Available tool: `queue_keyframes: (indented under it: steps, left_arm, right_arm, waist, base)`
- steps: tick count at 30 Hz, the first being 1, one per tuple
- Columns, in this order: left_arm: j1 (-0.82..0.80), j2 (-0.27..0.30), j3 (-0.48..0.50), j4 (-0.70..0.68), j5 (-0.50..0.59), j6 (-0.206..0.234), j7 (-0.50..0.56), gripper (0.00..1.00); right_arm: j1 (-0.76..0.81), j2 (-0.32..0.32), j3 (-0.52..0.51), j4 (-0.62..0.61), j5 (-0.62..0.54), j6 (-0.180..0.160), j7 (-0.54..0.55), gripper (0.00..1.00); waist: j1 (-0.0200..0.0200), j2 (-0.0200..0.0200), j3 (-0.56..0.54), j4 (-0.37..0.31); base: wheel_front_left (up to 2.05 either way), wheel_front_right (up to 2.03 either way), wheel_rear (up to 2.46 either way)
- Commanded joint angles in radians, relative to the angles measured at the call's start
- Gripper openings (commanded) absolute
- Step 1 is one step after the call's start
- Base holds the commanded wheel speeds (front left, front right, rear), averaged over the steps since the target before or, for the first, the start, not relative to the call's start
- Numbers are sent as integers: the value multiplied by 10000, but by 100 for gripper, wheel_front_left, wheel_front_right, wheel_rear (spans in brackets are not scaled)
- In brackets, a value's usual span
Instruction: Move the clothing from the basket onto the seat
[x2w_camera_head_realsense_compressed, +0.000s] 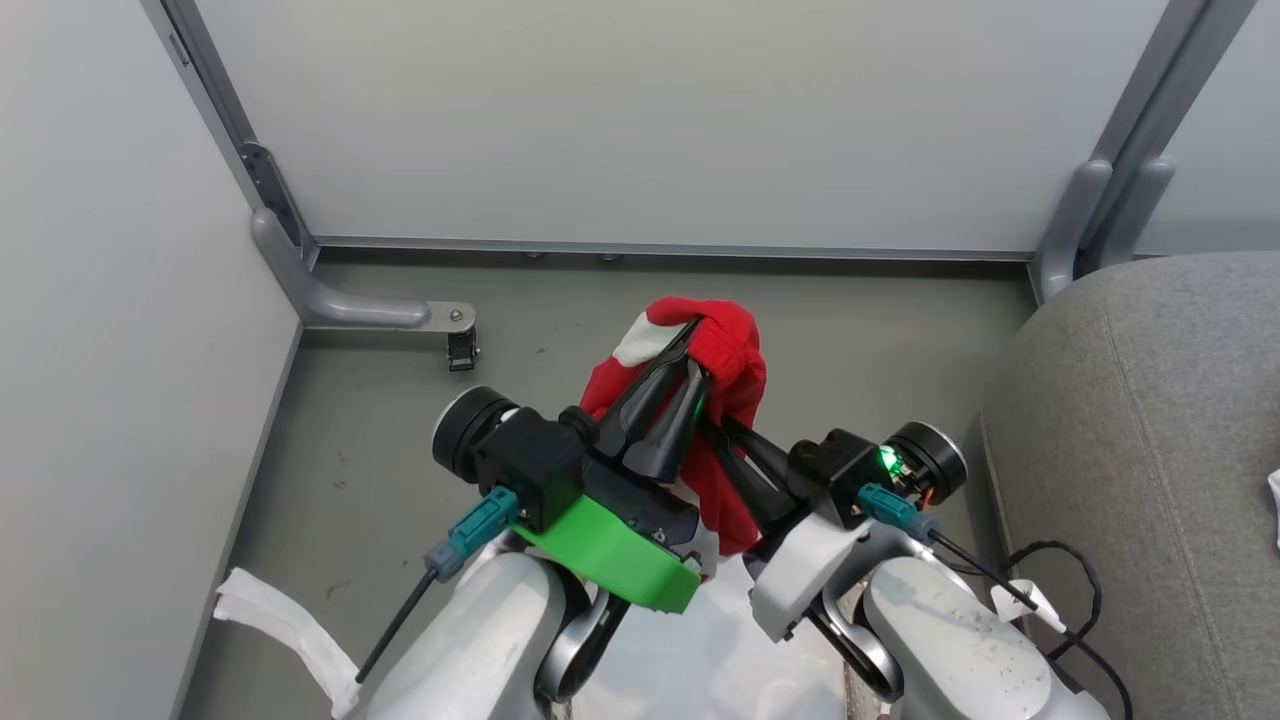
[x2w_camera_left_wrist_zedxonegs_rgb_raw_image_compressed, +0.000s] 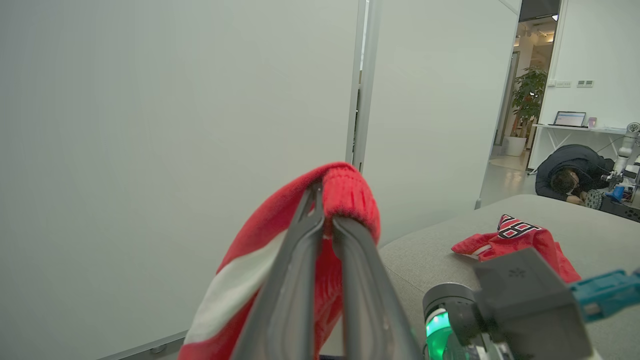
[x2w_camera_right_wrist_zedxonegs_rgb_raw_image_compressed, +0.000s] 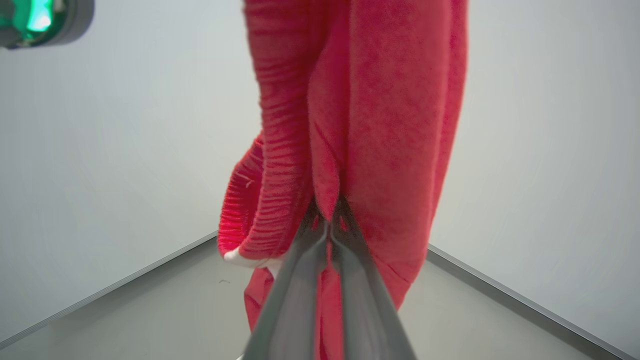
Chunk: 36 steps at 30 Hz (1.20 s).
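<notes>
Only one marking shows: on the red jersey lying on the grey seat, at about four o'clock in the left wrist view. Black characters outlined in white sit at the jersey's twelve o'clock edge. They are folded and crumpled, too much so to read with certainty.

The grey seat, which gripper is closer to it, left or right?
Right. The right gripper, shut on the red garment, is on the side toward the seat; the left gripper grips the same garment from the far side.
</notes>
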Motion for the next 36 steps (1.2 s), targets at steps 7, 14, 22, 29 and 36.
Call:
queue_keyframes:
  steps: [7,14,22,29,36]
  left_arm:
    - [342,11,430,122,176,1,9,100]
    - [905,445,1166,730,423,1,9,100]
    - [1802,493,1888,646,630,3,8,100]
    - [2208,511,1684,446,464,3,8,100]
    - [2400,613,1652,286,341,3,9,100]
  right_arm:
    - [588,-36,-704,-590,165,-14,-21,0]
    - [1405,-349,-1679,-1823,313,-14,-23,0]
    - [1642,-800,-2133,-2770,394,-16,-21,0]
    - [1595,-906,-2765,-3033,346,-14,-21,0]
    - [1382,-865,-3191,-3256,312,-14,-21,0]
  waist:
    - [1,0,-25,-604]
    - [1,0,253,-2482]
    - [1,0,703,-5009]
    - [1,0,923,-6441]
    - [1,0,1209,-7179]
  base:
    - [0,0,0]
    - [0,0,0]
    - [0,0,0]
    - [0,0,0]
    - [0,0,0]
